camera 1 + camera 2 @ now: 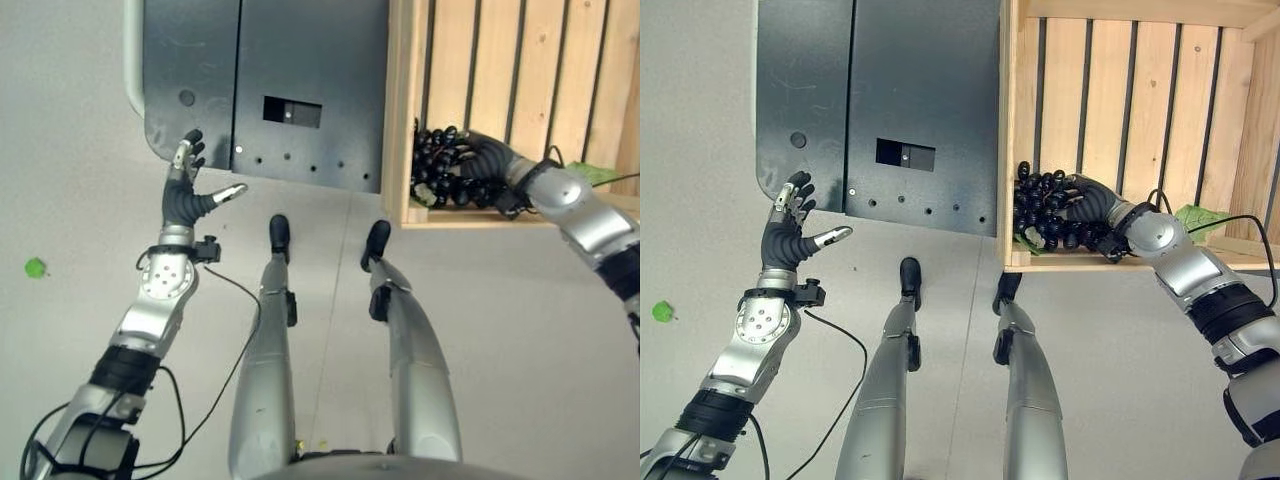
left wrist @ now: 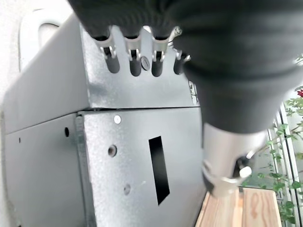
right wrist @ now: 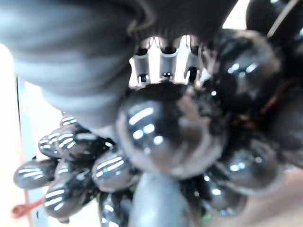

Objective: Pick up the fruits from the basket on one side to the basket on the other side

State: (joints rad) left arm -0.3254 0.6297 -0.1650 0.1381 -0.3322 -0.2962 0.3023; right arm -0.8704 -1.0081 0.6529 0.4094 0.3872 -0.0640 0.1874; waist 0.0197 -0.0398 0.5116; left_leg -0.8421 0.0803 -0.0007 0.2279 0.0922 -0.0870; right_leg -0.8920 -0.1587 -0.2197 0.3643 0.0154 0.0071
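Right hand (image 1: 1092, 205) at right of frame, inside slatted pale wooden crate (image 1: 1110, 95), fingers curled round bunch of glossy black grapes (image 1: 1045, 212) by crate's lower left corner. Left hand (image 1: 187, 190) at left, fingers spread and holding nothing, against dark grey metal cabinet (image 1: 290, 80). Green leaf (image 1: 1200, 217) beside right wrist.

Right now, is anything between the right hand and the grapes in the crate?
Nothing visible. The right hand is already on the grapes inside the wooden crate, its fingers curled around the bunch. The left hand hangs open by the grey cabinet, well away.
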